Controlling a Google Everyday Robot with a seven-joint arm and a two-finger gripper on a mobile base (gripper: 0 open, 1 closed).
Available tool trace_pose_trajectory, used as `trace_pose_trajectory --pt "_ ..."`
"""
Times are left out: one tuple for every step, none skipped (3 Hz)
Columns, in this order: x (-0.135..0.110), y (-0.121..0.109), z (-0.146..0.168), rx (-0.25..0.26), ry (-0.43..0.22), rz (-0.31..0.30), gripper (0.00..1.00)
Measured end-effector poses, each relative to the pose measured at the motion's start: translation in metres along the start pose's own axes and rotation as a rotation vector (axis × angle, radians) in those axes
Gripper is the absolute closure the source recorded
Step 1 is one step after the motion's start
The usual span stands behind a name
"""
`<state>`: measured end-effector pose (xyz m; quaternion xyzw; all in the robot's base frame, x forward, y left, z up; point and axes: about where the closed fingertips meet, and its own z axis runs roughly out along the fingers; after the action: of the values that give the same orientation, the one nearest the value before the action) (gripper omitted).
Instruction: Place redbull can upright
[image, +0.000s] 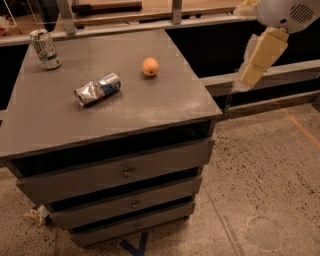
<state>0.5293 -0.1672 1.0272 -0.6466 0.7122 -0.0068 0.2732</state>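
The redbull can (98, 89) lies sideways on the tabletop (55, 127), silver half crumpled, other half blue. My pincer (250, 70) hangs upper right; open or closed, I cannot tell.

Arm: only its end shows, a white rounded housing (287, 12) with a vented patch, off the right side of the worktop (115, 120) and above its level.
Gripper: the gripper (257, 60) is a cream-coloured block hanging from the housing, slanting down and to the left towards the worktop's right front corner.
Clearance: gripper is apart from the worktop, out past its right edge, touching nothing on it.
Load: nothing seen in the gripper.
Blur: pale smear along the gripper's left edge.
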Motion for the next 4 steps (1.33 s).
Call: trace_pose_trajectory --pt "-0.029 -0.023 0.029 -0.031 -0.023 -0.075 0.0" --pt "-0.063 -0.033 0.059 -0.066 -0.035 -0.168 0.0" --pt "-0.064 -0.033 0.06 -0.065 -0.036 -0.167 0.0" --pt "-0.078 -0.028 0.082 -0.138 -0.073 -0.213 0.0"
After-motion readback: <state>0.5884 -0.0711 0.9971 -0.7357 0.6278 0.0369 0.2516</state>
